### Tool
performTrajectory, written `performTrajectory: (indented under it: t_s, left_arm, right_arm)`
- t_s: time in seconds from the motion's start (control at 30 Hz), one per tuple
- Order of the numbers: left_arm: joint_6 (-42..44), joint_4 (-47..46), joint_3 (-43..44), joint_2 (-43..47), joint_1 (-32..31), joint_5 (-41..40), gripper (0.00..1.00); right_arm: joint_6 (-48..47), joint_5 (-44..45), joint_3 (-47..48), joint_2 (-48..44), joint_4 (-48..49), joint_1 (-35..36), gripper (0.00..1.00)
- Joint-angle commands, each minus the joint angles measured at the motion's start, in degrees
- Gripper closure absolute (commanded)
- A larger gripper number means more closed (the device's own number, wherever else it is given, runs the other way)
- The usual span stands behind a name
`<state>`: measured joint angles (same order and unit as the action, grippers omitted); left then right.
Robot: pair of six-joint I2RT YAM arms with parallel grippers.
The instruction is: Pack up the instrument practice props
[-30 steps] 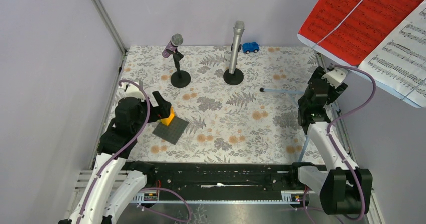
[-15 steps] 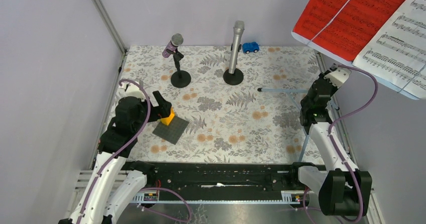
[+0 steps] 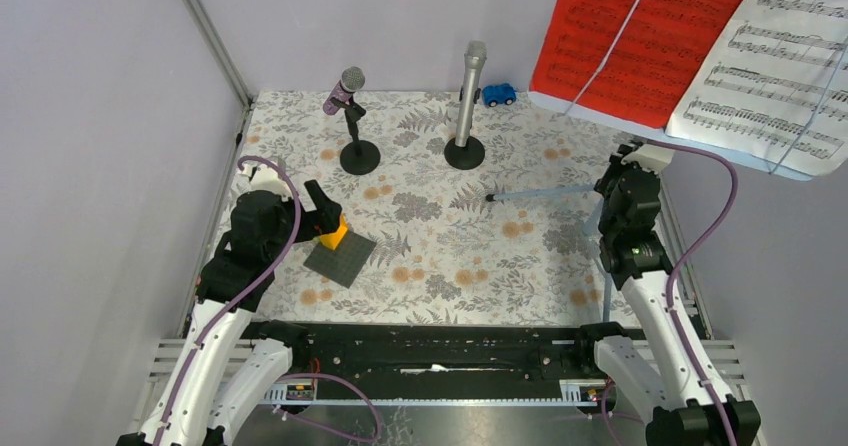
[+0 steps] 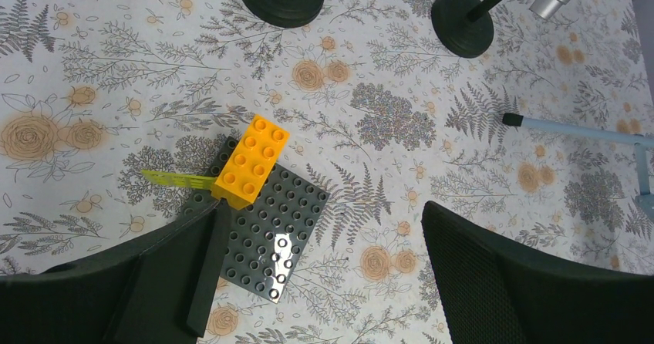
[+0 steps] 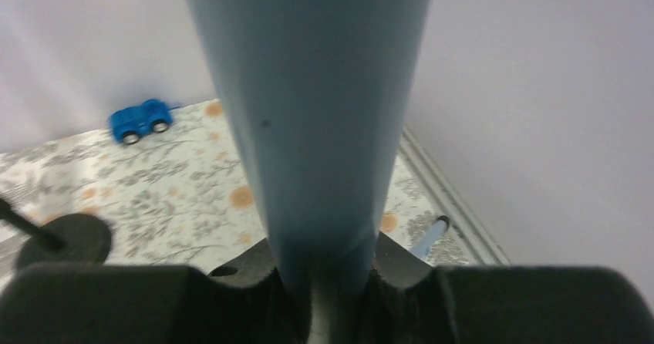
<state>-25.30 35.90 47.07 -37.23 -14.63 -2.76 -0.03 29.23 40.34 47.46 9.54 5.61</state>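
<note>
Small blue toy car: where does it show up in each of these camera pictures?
Top external: small blue toy car far back, just right of the silver microphone.
Left wrist: not in it.
Right wrist: upper left, beside the pale-blue pole filling the middle.
Shared landmark: the black round base under the silver microphone, likely the one at right wrist's lower left.

The red music sheet [image 3: 630,36] and white music sheet [image 3: 760,86] run off the top external view's upper right edges. The sheet-music holder [image 5: 316,128] fills the right wrist view's centre, blurred, its top cut off.
</note>
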Motion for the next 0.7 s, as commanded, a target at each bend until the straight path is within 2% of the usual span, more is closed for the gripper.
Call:
performTrajectory:
  t_s: [0.0, 0.37, 0.5, 0.67]
  left_arm:
    - [0.6, -3.28, -0.38, 0.38, 0.26, 0.49, 0.01]
    - [0.53, -3.23, -0.4, 0.67, 0.31, 0.22, 0.01]
    - [0.46, -3.28, -0.48, 0.81, 0.32, 0.16, 0.01]
    - [0.43, -3.22, -0.44, 1.01, 0.31, -0.09, 0.01]
  right_arm:
    - [7.34, -6.82, 6.5, -5.21, 0.19, 4.83, 1.0]
    - [15.56, -5.13, 5.51, -4.02, 0.06, 20.55, 1.0]
    - [15.63, 2.72, 3.69, -1.52, 4.11, 30.55, 1.0]
    - [11.3, 18.47, 2.75, 5.39, 14.33, 44.04, 1.0]
